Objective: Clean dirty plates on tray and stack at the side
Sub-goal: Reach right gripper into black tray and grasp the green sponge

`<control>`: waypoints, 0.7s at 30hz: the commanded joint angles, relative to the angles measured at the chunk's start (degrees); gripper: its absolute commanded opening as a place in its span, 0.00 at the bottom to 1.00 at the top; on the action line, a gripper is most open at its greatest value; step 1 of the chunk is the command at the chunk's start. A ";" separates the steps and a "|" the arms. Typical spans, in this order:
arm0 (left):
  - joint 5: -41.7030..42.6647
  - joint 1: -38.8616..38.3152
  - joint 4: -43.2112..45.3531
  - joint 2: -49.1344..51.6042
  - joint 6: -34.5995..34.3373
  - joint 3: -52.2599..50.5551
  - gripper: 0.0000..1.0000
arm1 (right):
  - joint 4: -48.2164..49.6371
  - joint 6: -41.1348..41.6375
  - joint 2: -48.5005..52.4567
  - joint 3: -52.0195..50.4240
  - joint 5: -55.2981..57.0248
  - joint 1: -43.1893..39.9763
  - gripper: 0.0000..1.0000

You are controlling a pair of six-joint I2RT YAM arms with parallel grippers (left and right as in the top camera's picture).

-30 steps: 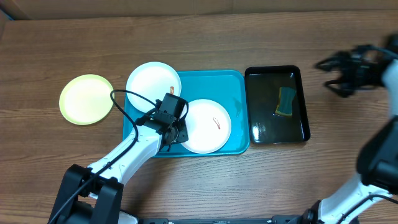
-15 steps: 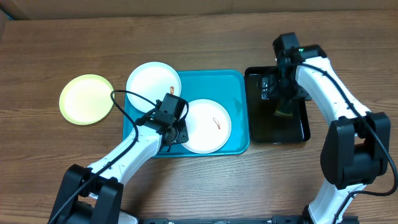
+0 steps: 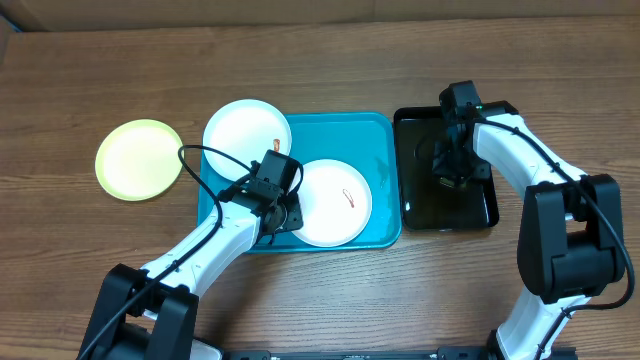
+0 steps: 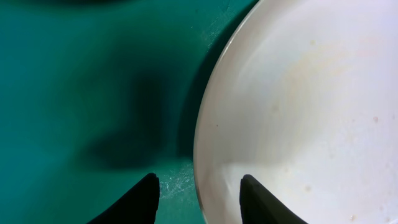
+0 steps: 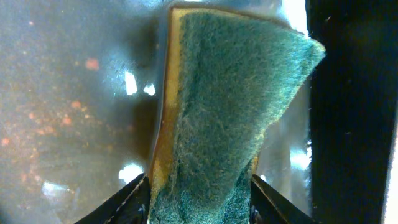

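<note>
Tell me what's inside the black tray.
A sponge, green scouring face showing, between the right gripper's still-open fingers, on the wet-looking floor of the black tray. From overhead the gripper covers it; whatever lies beneath the sponge is hidden.

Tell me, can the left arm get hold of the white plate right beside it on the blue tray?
Probably yes. The left gripper is open and straddles the rim of the plate, with one side over the tray and the other over the plate. Nothing lies in between.
</note>
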 commanded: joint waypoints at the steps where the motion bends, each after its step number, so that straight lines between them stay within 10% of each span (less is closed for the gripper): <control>1: 0.50 -0.37 -0.09 0.61 -0.13 -0.31 0.44 | -0.24 1.64 -0.90 -0.24 -2.49 0.00 0.50; 12: 0.52 -0.37 -0.15 0.61 -0.11 -0.31 0.44 | -2.43 6.23 -0.90 -0.24 -4.96 0.00 0.64; 15: 0.50 -0.37 -0.17 0.61 -0.11 -0.31 0.44 | -1.68 8.46 -0.90 -0.24 -5.01 0.00 0.42; 17: 0.50 -0.37 -0.17 0.61 -0.11 -0.31 0.44 | -1.81 9.57 -0.90 -0.24 -5.31 0.00 0.04; 20: 0.48 -0.37 -0.33 0.61 -0.09 -0.31 0.45 | -2.16 10.34 -0.90 -0.24 -5.66 0.17 0.13; 21: 0.50 -0.37 -0.42 0.61 -0.09 -0.31 0.45 | -1.86 10.34 -0.90 -0.22 -5.64 0.17 0.45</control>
